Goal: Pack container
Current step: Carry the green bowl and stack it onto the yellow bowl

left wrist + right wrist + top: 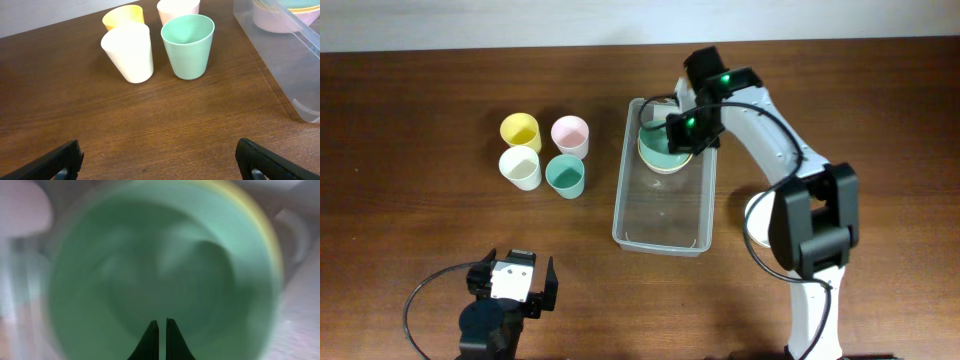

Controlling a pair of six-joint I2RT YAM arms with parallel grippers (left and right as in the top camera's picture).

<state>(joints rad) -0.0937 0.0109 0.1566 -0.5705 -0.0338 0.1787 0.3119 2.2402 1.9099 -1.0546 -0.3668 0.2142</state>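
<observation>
The clear container (662,212) lies mid-table, long side running away from me. At its far end sits a stack of bowls with a green bowl (663,150) on top. My right gripper (686,127) is over the bowl's middle. In the right wrist view the green bowl (150,265) fills the blurred frame, and the fingers (160,323) are closed to a thin gap, over its middle. My left gripper (513,285) rests open and empty near the front edge. The container's corner (295,70) shows at the right of the left wrist view.
Left of the container stand a yellow cup (520,130), a pink cup (570,133), a white cup (520,167) and a green cup (565,176). The white cup (130,52) and green cup (188,45) stand ahead of the left gripper (160,160). The near half of the container holds nothing.
</observation>
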